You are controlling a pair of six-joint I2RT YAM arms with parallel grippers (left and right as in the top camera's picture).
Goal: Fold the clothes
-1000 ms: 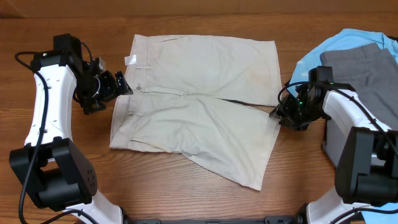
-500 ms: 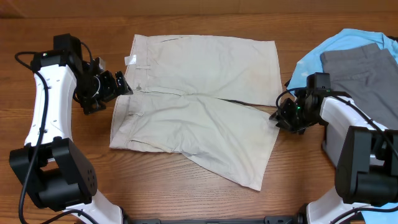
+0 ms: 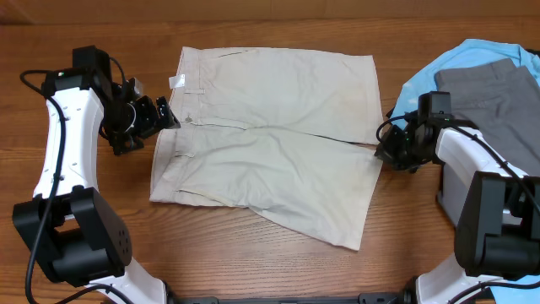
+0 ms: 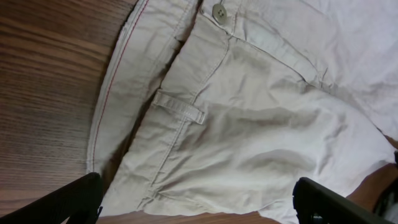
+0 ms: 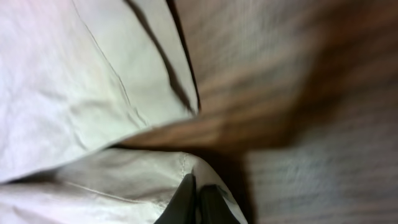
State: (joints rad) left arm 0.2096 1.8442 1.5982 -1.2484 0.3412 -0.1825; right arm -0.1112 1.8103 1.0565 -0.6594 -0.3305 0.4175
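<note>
One pair of beige shorts (image 3: 270, 143) lies flat in the middle of the table (image 3: 211, 270), with the waistband at 9 o'clock and the two leg hems at 3 o'clock. The far leg lies straight. The near leg slants toward 5 o'clock.

Two arms reach in, one from each side. The left gripper (image 3: 169, 114) hangs just off the waistband at 9 o'clock of the shorts, its jaws wide apart with nothing between them. Its wrist view shows one button (image 4: 219, 10), one belt loop (image 4: 180, 107) and one line of red stitching along the waistband edge. The right gripper (image 3: 377, 154) sits at 3 o'clock of the shorts, where the two hems meet. Its fingers (image 5: 186, 199) are pressed together, pinching the hem corner of the near leg.

One small white tag (image 3: 176, 82) sticks out from the waistband at about 10 o'clock of the shorts. Any print on it is too small to read, and no brand or other writing shows anywhere.

At 2 o'clock on the table lie two more garments: one light blue shirt (image 3: 430, 72) with one pair of grey trousers (image 3: 498, 93) on top of it.
</note>
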